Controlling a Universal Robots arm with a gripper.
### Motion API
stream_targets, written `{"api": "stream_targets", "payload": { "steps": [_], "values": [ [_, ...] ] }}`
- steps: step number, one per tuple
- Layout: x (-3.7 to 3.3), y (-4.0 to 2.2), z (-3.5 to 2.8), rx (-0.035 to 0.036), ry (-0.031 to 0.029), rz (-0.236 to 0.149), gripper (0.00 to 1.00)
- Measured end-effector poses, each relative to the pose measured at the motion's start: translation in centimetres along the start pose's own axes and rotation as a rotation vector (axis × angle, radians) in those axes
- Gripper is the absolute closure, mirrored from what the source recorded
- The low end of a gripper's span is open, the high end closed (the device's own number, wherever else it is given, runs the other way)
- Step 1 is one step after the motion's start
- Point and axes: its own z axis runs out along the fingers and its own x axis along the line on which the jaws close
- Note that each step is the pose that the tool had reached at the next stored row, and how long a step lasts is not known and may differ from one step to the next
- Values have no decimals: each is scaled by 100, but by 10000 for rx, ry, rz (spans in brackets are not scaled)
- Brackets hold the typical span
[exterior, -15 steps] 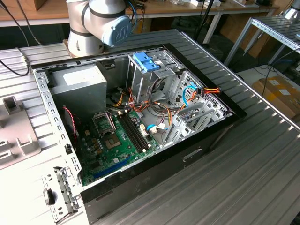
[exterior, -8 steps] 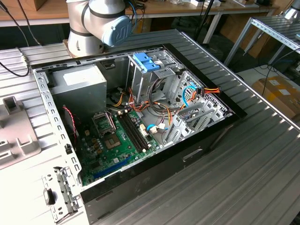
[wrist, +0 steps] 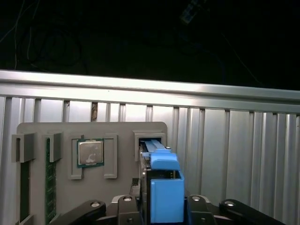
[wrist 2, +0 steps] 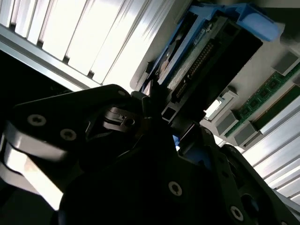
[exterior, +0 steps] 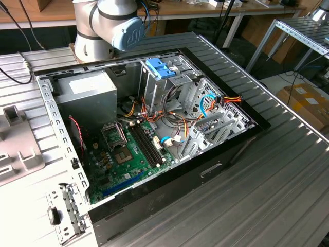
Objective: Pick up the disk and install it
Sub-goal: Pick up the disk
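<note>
Black gripper (wrist: 163, 204) clamped on the blue carrier end of the disk (wrist: 166, 194); the disk stands at the slot (wrist: 151, 138) of the grey holder plate (wrist: 122, 129).
Risk, as I judge it: the smooth plastic carrier slips or cocks in the jaws, snags the slot wall, drags the plate or knocks the bare connector pins (wrist 2: 194, 68). Glossy blue tab (wrist: 165, 161), matte moulded plate, ribbed metal counter (wrist: 225, 140).
</note>
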Motion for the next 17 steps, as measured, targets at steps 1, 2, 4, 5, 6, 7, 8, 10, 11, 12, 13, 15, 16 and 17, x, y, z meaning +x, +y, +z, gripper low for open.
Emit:
{"api": "stream_targets", "payload": {
  "steps": [1,2,4,5,6,7,8,10,11,12,13,15,16,17],
  "values": [
    [0,0,0,1,-2,0,64],
    [0,0,0,1,-4,-1,64],
    [0,0,0,1,-7,0,64],
    [0,0,0,1,-9,-1,64],
    [0,0,0,2,-11,-1,64],
    [0,0,0,2,-23,-2,64],
    [0,0,0,3,-34,-2,64],
    [0,0,0,4,-34,-2,64],
    [0,0,-1,5,-35,-2,64],
    [0,0,-4,4,-34,-2,64],
    [-1,0,-7,3,-34,-2,64],
    [-1,0,-13,4,-35,-2,64],
    [-1,1,-17,4,-34,-2,64],
    [-1,1,-21,3,-34,-2,64]
  ]
}}
